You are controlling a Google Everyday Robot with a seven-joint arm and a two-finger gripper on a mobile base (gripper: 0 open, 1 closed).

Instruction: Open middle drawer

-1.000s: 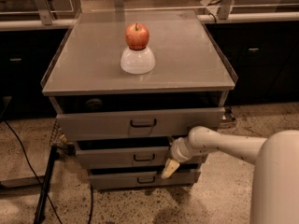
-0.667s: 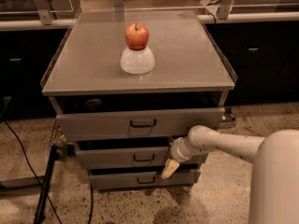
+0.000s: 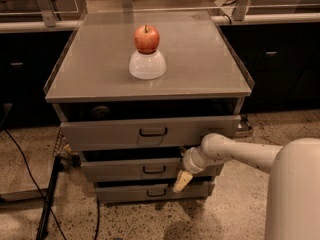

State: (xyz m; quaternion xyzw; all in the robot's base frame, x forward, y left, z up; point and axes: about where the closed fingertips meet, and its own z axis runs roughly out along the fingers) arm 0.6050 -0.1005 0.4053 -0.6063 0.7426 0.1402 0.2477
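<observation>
The middle drawer [image 3: 120,170] is a grey metal front with a small dark loop handle [image 3: 154,169], between a larger drawer front above and a smaller one below. It stands out a little from the cabinet, less far than the top drawer. My gripper [image 3: 182,181] hangs at the end of the white arm [image 3: 235,153], which reaches in from the right. It sits at the right part of the middle drawer front, to the right of the handle and slightly below it, over the seam to the bottom drawer.
The top drawer [image 3: 110,132] is pulled out and overhangs the middle one. The bottom drawer [image 3: 125,193] sits below. A red apple [image 3: 146,38] rests on an upturned white bowl [image 3: 147,65] on the cabinet top [image 3: 210,69]. Cables [image 3: 50,199] run on the floor to the left.
</observation>
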